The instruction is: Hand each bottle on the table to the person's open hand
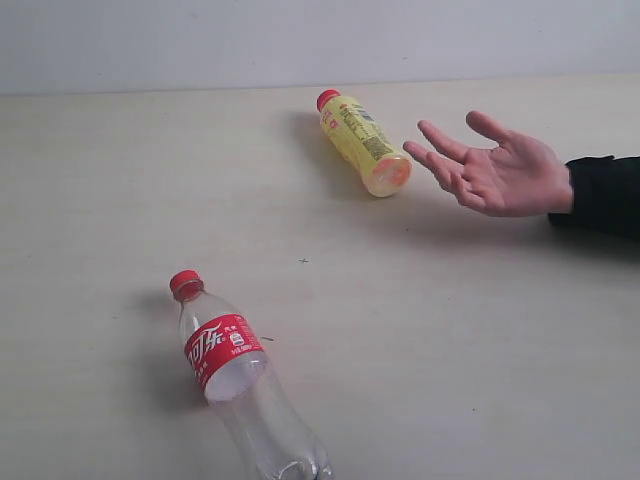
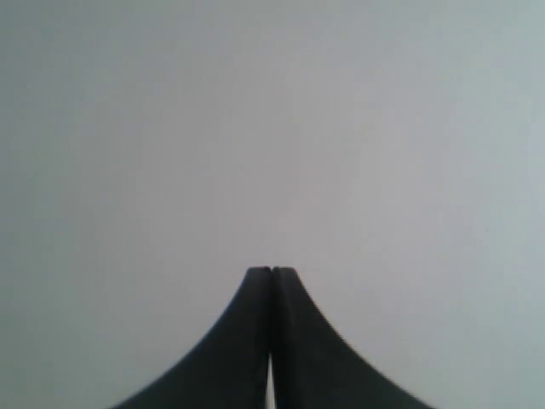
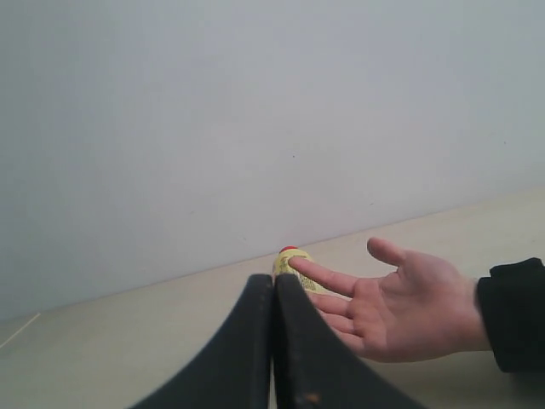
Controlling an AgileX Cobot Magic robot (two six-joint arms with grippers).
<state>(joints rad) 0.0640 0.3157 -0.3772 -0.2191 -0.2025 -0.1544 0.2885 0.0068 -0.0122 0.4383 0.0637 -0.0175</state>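
Since the yellow bottle (image 1: 362, 143) lies on its side on the counter (image 1: 450, 330) just beside the open hand (image 1: 500, 172), we would take it first. We would spread the right fingers (image 3: 272, 283), close across the middle of its body rather than the cap, and carry it level into the palm. The clear bottle (image 1: 235, 375) lies well apart, toward the left. Both the right fingers and the left fingers (image 2: 269, 277) are pressed together, holding and touching nothing.
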